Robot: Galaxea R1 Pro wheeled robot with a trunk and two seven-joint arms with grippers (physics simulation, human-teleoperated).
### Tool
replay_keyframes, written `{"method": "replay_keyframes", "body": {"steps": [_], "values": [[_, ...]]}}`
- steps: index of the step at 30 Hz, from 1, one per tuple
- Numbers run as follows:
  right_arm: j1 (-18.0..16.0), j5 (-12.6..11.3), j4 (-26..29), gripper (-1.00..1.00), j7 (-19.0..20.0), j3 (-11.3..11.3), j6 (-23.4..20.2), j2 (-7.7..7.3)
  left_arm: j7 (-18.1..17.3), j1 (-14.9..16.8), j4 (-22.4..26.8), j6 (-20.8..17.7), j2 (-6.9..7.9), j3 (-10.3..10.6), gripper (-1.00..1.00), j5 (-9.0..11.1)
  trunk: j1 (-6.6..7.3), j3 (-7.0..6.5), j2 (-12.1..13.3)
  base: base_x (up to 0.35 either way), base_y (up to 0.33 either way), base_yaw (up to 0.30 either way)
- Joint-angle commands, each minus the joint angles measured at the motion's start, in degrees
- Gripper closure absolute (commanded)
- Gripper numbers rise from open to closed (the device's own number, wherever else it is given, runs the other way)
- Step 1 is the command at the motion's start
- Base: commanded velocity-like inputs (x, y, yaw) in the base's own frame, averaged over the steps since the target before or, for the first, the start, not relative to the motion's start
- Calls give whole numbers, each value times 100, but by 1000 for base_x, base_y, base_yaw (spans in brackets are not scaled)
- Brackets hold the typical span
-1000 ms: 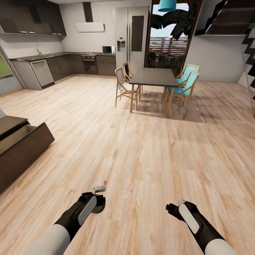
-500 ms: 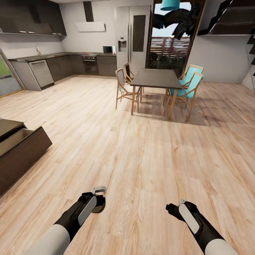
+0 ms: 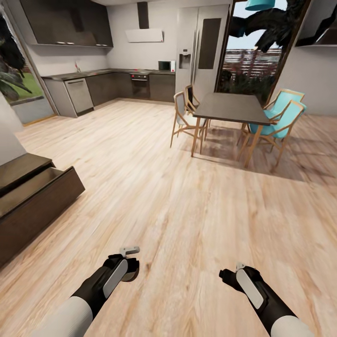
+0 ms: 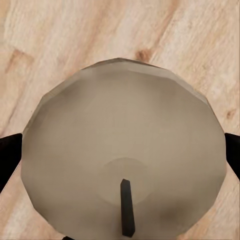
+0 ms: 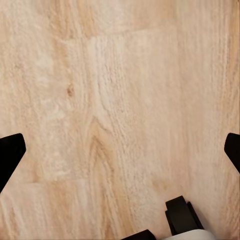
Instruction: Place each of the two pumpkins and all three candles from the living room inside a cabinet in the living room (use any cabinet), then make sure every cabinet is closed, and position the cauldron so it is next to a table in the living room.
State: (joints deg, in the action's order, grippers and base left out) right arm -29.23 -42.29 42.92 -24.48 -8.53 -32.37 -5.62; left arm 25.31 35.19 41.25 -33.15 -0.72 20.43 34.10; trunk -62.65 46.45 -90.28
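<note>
Gripping a cream candle (image 4: 122,155) between its fingers, left gripper (image 3: 127,263), right gripper (image 5: 120,150) spread over bare plank floor (image 3: 187,206), open dark cabinet (image 3: 32,196) off left.

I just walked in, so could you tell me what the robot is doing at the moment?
The robot is out on the wood floor, carrying a candle in its left gripper. Its right gripper is open and holds nothing. A dark cabinet with its drawer pulled open stands to its left.
</note>
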Motion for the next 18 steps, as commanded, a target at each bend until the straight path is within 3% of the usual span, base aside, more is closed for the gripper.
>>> {"method": "replay_keyframes", "body": {"steps": [1,12,18], "values": [[-2,-60,11,-100,-57,-29,-7,-9,59,6,6,-7,2,23,100,53,-3,5,-2,324,0,282],[0,-53,15,-100,-77,-40,-27,-9,62,6,6,-7,-4,23,100,53,-3,5,-2,324,0,283],[-2,-51,132,-100,-89,-36,-266,-9,62,6,3,-7,-7,23,100,53,-3,8,-2,324,0,284]]}}
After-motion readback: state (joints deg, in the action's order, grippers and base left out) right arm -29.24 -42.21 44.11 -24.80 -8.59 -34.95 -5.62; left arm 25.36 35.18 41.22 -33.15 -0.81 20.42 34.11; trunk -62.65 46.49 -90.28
